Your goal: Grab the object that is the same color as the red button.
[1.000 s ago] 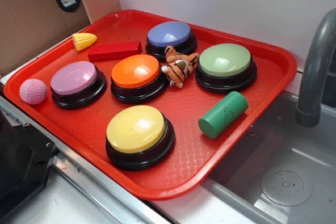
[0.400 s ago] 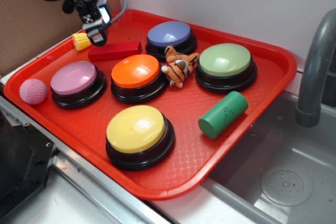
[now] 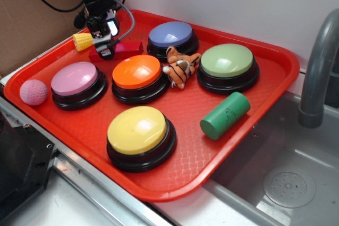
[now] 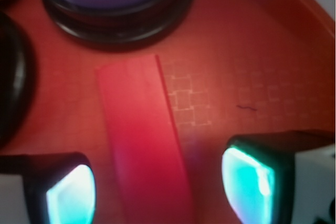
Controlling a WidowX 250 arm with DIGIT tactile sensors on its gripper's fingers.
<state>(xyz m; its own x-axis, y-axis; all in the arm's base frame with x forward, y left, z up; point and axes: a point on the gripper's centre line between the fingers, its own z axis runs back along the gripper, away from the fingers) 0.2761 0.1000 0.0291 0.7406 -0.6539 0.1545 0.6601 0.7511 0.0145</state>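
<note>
The end effector (image 3: 105, 47) hangs low over the back left part of the glossy red tray (image 3: 249, 117), its two dark fingers spread apart on either side of the red block (image 3: 126, 49). From the wrist view the fingers' (image 4: 258, 182) inner faces glow teal, and the block (image 4: 147, 145) runs lengthwise between them, a flat, matte, straight-edged bar; whether either finger touches it is hard to tell in the blur. The tray floor carries a fine embossed grid. The block lies between the ridged yellow corn toy (image 3: 83, 41) and the blue button (image 3: 170, 34), just behind the orange button (image 3: 136, 71). All the buttons are smooth domes on black round bases. A fuzzy striped tiger toy (image 3: 180, 67) sits between the orange and green buttons (image 3: 227, 60).
</note>
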